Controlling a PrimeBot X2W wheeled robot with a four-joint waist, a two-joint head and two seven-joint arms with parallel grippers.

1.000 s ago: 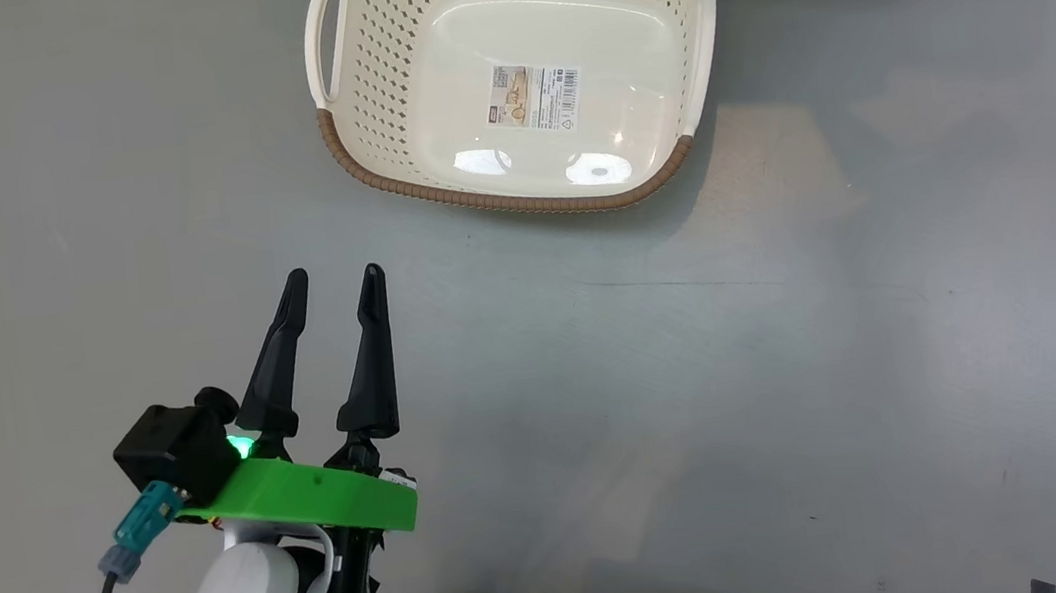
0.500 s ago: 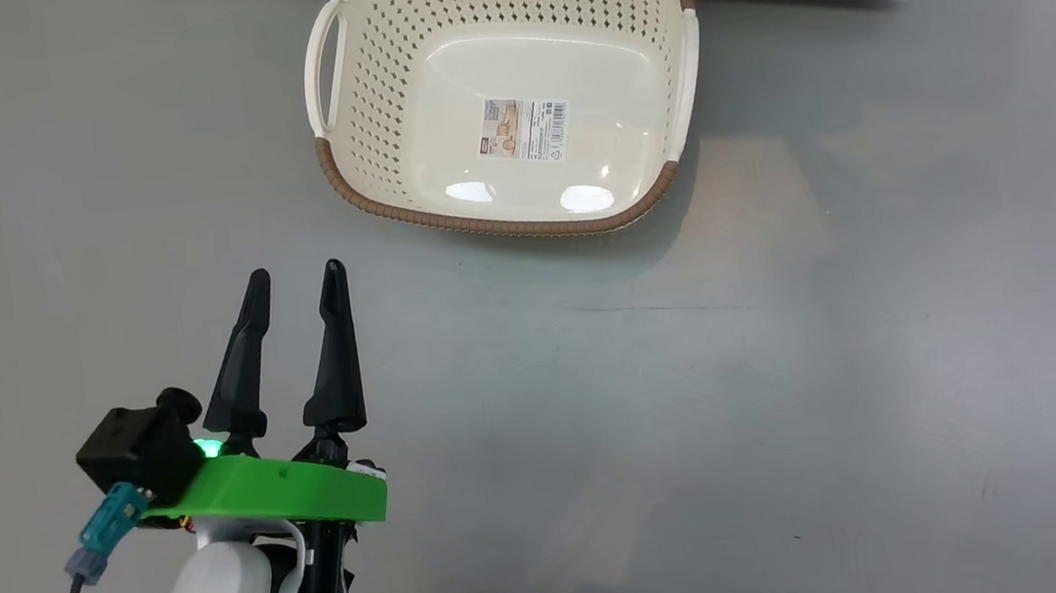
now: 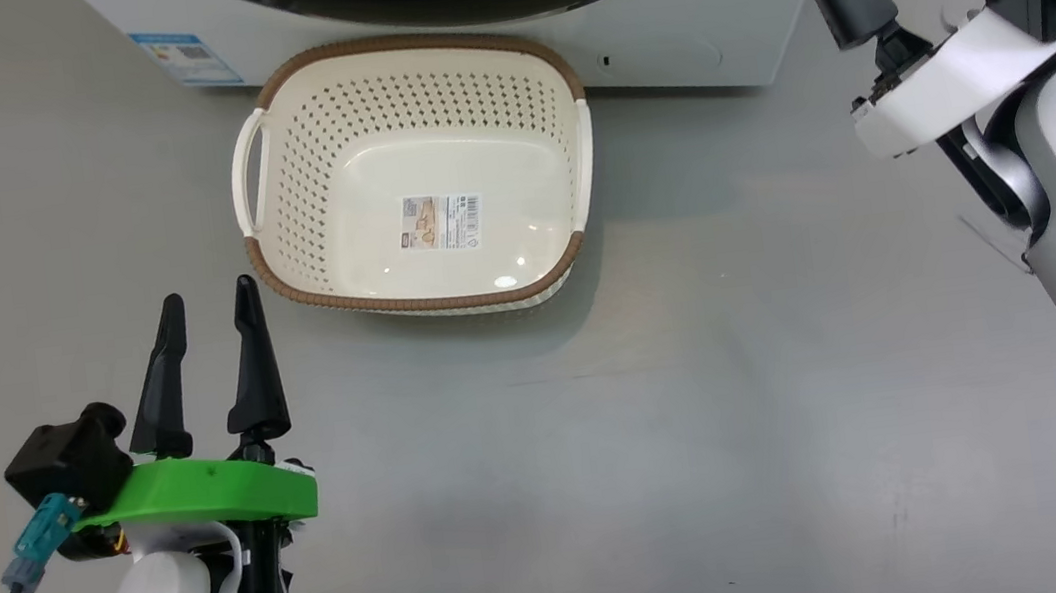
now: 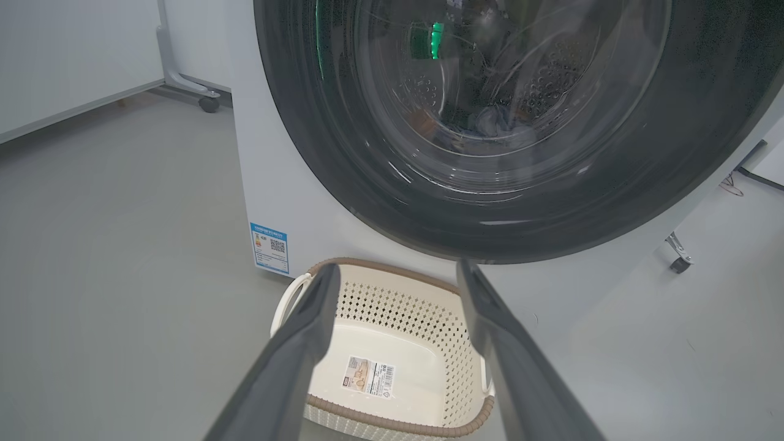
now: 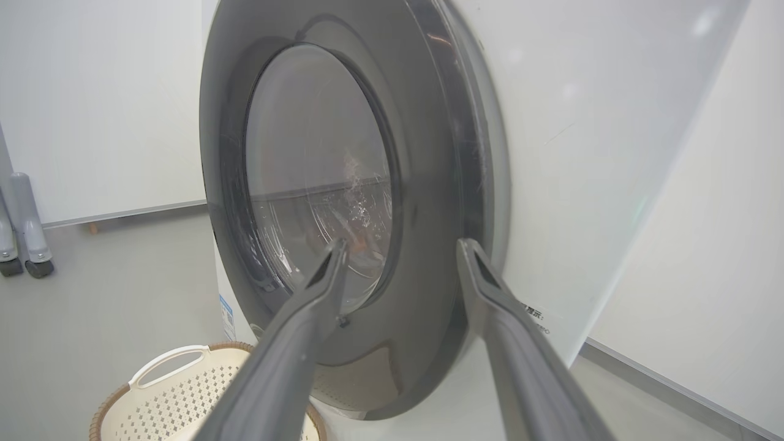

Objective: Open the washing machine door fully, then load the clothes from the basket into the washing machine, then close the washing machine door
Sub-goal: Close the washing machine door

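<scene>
In the head view the left gripper (image 3: 207, 292) sat at the lower left. Its two fingers were parted with nothing between them, the tips just short of the near-left corner of the basket (image 3: 324, 191). The basket stood on the grey floor (image 3: 704, 416) at upper centre, its stickered bottom showing and its far rim close to the white front of the washing machine (image 3: 679, 46). In the right wrist view the right gripper (image 5: 402, 242) was spread wide and gripped nothing. Beyond its fingers, at centre frame, the washing machine door (image 5: 429, 184) lay flush with the machine's front. Whether a fingertip touched the black rim could not be told. The basket lay at that frame's lower left.
</scene>
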